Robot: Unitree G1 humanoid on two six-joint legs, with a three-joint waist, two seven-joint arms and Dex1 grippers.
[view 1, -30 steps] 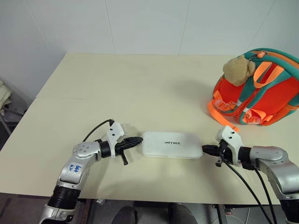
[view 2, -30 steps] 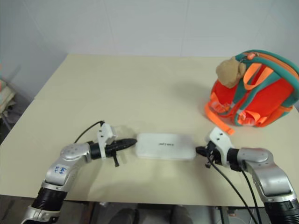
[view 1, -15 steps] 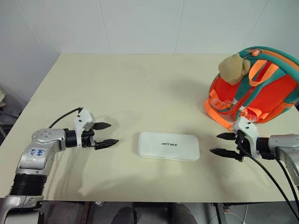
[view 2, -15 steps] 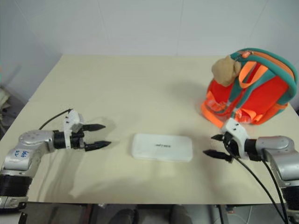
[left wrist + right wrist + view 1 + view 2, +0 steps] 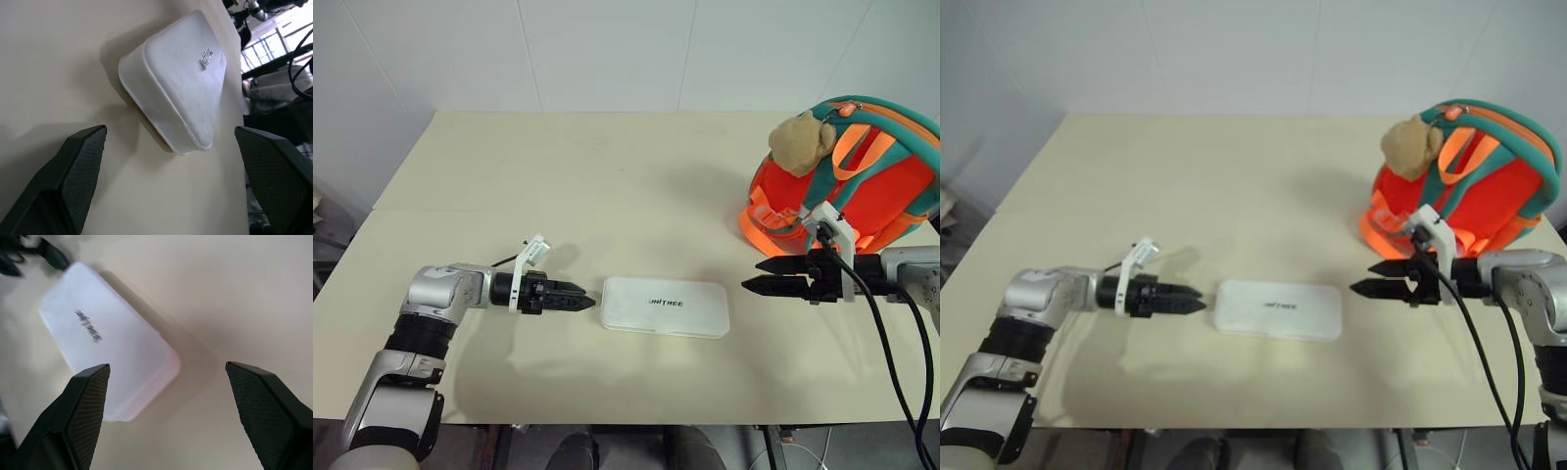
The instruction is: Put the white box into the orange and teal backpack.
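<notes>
A: On the near half of the table (image 5: 607,176), seen from the head, the white box (image 5: 667,306) lies flat with its long side across, lettering up. The left gripper (image 5: 576,302) points at one short end and the right gripper (image 5: 766,276) at the other, each just short of touching.

B: Are they gripping it?

A: No. Both sets of fingers are spread wide and hold nothing. I'd say they face each other that way so the two can take the box by its ends together, since it looks too long for one.

B: And the backpack?

A: The orange and teal backpack (image 5: 862,186) stands at the far right of the table, just behind the right gripper, a tan plush toy (image 5: 805,143) perched on its top. Whether it is unzipped I cannot tell.

B: The left wrist view?

A: The box sits between the two spread fingers (image 5: 78,171), corner toward the camera, resting on the table.

B: The right wrist?

A: Much the same: the box's other end lies ahead of the open fingers (image 5: 88,411), apart from them.

B: The surface, the room?

A: A plain cream tabletop with a seam (image 5: 558,208) across it, smooth, so the box may slide if nudged. White panelled walls (image 5: 607,49) stand behind.
</notes>
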